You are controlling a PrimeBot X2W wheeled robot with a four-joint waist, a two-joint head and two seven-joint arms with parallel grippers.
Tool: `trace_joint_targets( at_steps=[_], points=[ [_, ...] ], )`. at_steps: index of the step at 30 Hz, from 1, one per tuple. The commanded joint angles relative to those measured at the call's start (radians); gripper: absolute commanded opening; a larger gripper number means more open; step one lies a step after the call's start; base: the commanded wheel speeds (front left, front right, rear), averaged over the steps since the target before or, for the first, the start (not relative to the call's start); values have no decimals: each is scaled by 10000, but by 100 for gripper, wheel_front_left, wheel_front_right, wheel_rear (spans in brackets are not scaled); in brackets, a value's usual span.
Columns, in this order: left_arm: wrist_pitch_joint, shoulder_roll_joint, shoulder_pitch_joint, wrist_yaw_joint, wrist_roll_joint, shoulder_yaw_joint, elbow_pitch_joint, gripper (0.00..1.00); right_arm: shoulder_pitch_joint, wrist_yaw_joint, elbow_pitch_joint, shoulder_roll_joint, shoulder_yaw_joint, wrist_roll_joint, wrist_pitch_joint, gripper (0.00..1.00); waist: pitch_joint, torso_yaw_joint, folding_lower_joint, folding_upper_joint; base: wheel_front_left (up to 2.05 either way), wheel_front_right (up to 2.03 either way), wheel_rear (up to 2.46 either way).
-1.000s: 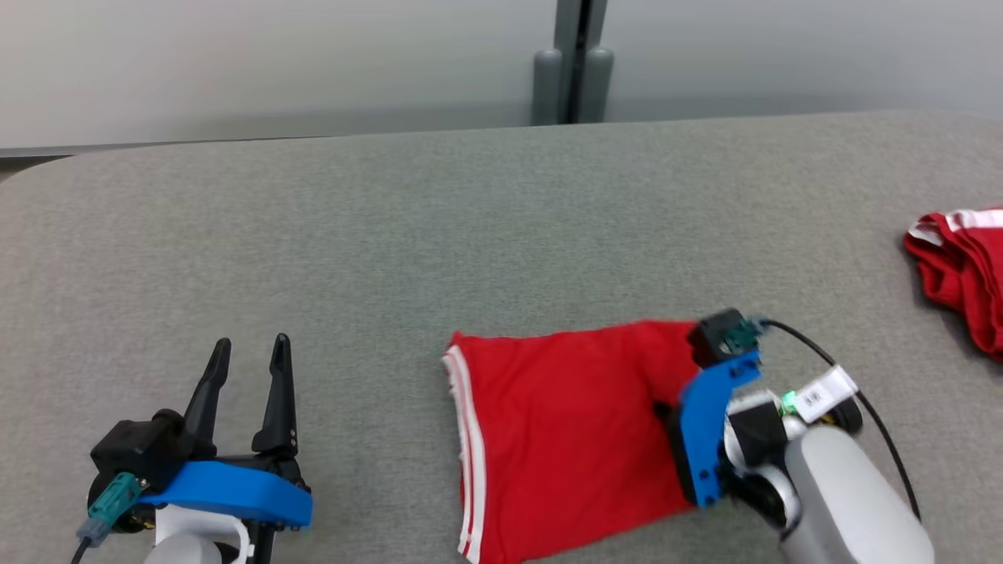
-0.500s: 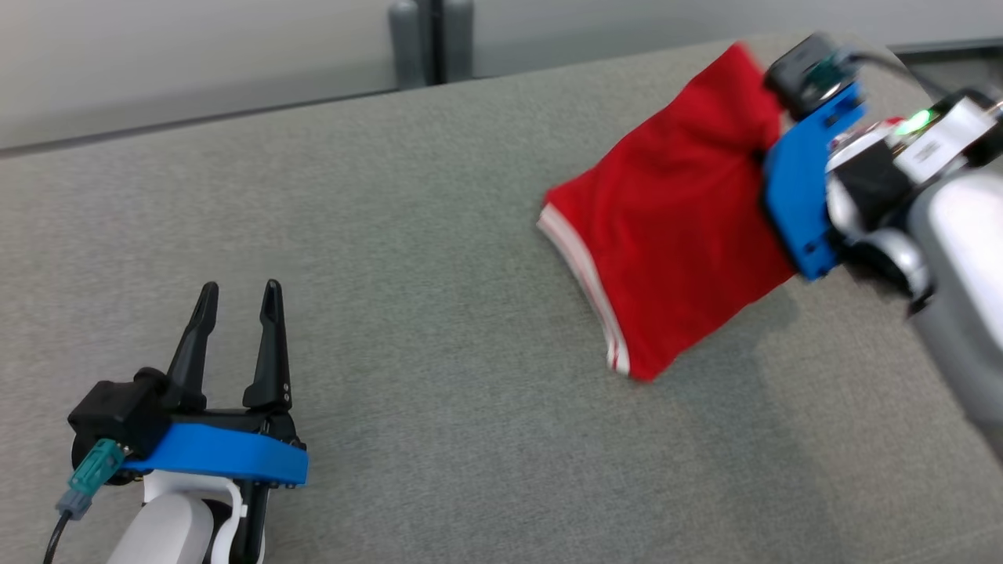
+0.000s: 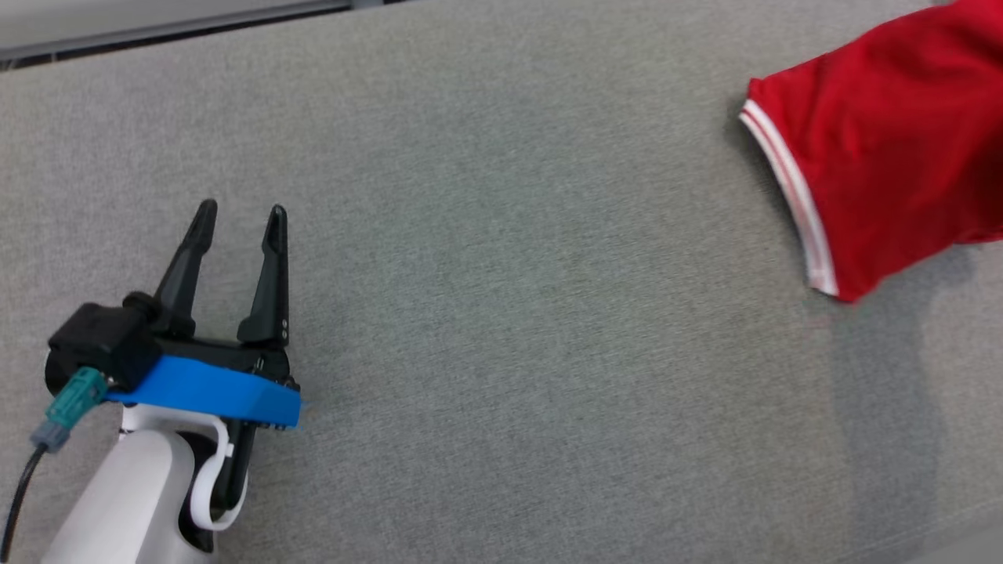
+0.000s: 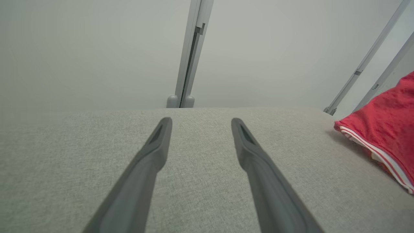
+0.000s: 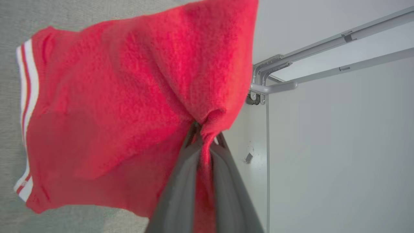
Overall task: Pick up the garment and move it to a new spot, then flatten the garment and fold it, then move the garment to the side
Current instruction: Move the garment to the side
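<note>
Garment (image 3: 885, 149), red w/ white trim: in transit. Near: left gripper (image 3: 241, 210), fingers spread, empty, low over table (image 3: 501, 352). Far right: garment lay flat on table 1 s ago, now lifted, pinched in clenched right gripper (image 5: 207, 132). Est.: final move-aside step underway.

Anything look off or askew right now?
Nothing damaged or spilled. The red fabric garment with white-striped hem hangs bunched and tilted from one pinched point in the right gripper, over the grey fabric table. The left gripper sits open, holding nothing.
</note>
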Motion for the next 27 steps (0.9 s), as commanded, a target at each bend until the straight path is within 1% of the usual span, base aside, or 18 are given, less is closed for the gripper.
trace_joint_targets(
  at_steps=[1, 3, 4, 5, 10, 11, 12, 14, 16, 18, 21, 24, 27],
  points=[
    [103, 127, -351, -68, 112, -74, -152, 100, 119, 0, 337, -381, -103, -209, -495, 0, 435, 362, -1, 0, 0, 0, 0],
    [202, 187, -504, -105, 164, -125, -275, 100, 170, -2, 816, -687, -420, -237, -937, 0, 681, 511, -1, 0, 0, 0, 0],
    [202, 187, -504, -105, 164, -125, -275, 100, 170, -2, 816, -687, -420, -237, -937, 0, 681, 511, -1, 0, 0, 0, 0],
    [268, 214, -578, -116, 199, -151, -343, 100, 139, -2, 1058, -731, -613, -268, -1213, 0, 801, 571, -1, 0, 0, 0, 0],
    [392, 410, -712, -114, 368, -241, -552, 100, 116, -2, 2313, -233, -1733, -724, -1723, 0, 1186, 715, -1, 0, 0, 0, 0],
    [414, 420, -722, -125, 381, -279, -561, 100, 119, -2, 2532, -137, -2001, -866, -1814, 27, 1190, 732, -1, 0, 0, 0, 0],
    [416, 413, -736, -141, 398, -304, -550, 100, 125, -2, 2738, -31, -2286, -974, -1912, 100, 1175, 757, -1, 0, 0, 0, 0],
    [381, 374, -724, -141, 388, -360, -478, 100, 195, -2, 3180, 313, -2819, -1282, -2015, 100, 1093, 788, -1, 0, 0, 0, 0],
    [329, 327, -694, -139, 373, -407, -387, 100, 164, -2, 3318, 625, -3263, -1592, -2373, 100, 980, 796, -1, 0, 0, 0, 0],
    [251, 282, -601, -152, 332, -426, -265, 100, 226, -2, 3551, 938, -3579, -1890, -2387, 100, 770, 794, -1, 0, 0, 0, 0],
    [50, 92, -413, -156, 238, -468, -3, 100, 279, -2, 3542, 1477, -4134, -2015, -2696, 100, 308, 844, -1, 0, 0, 0, 0],
    [-176, -109, -179, -160, 103, -487, 352, 100, 661, -2, 3191, 2062, -4518, -1799, -3427, 100, -393, 986, -1, 0, 0, 0, 0],
    [-372, -323, 268, -85, -62, -437, 720, 100, 1482, 0, 2332, 2719, -4625, -1431, -4324, 100, -1187, 1189, -1, 0, 0, 0, 0]
  ],
)
